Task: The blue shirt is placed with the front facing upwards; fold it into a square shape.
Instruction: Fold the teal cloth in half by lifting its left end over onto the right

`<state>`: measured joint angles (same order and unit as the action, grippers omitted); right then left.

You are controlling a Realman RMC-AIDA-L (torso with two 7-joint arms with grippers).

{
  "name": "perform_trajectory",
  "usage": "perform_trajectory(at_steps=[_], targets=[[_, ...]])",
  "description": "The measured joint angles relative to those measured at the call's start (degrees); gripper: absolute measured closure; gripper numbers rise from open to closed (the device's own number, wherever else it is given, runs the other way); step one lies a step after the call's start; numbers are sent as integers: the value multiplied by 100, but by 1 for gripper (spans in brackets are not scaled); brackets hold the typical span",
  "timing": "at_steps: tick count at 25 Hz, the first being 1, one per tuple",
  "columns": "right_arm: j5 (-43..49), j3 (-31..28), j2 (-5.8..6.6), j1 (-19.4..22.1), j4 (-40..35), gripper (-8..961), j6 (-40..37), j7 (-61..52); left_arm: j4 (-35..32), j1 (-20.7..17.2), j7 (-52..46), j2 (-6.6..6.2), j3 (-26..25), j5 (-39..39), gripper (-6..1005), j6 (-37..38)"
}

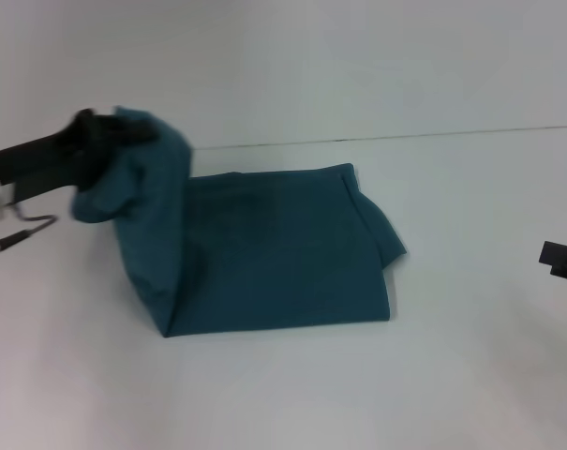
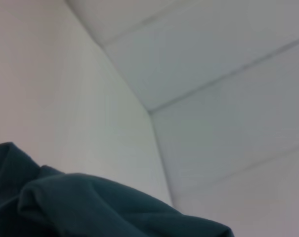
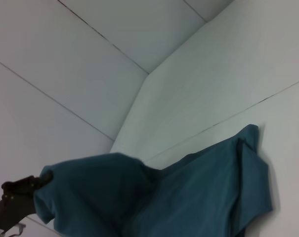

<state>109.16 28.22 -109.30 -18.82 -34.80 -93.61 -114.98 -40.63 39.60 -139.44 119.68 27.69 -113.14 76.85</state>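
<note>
Our left gripper [image 1: 100, 141] is clamped on a bunched end of the blue shirt [image 1: 274, 253], holding it up above the white table [image 1: 283, 394]. The rest lies folded flat mid-table. Our right gripper [image 1: 562, 260] sits far off at the table's right edge; we can't tell its fingers.

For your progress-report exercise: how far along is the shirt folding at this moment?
Done: the blue shirt is already narrowed to a rough rectangle on the white table, sleeves no longer spread. In hand: the left tool holds one end bunched and raised off the surface. Left: laying that end across to make a square. The right tool waits aside at the table's right edge.
</note>
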Motion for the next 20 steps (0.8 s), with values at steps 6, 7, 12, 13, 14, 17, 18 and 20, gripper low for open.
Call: perform_trajectory(at_steps=[6,7,12,13,14,17,18,20], targets=[[2,-1,-15,2,0,71,-17,2,155,273,280,371,210,83,841,-288],[3,0,-22,1,0,71,-17,2,274,320,365,411,254,107,840,-422],[8,0,-33,-19,0,71,-26,2,1163,598,886,427,447,410,836,-1011],[8,1,-34,-21,0,71,-28,1,1277,640,960,432,463,446,835,-1087],[9,3,-36,-24,0,71,-29,0,1382,697,1037,437,469,476,834,-1164],[10,7,-42,-27,25,70,-32,1,1551,812,1144,451,497,492,831,-1225],[10,8,-42,-27,38,70,-33,2,1584,836,1157,453,513,495,831,-1229],[10,8,-38,-27,51,69,-33,3,1635,860,1167,456,556,502,829,-1236]])
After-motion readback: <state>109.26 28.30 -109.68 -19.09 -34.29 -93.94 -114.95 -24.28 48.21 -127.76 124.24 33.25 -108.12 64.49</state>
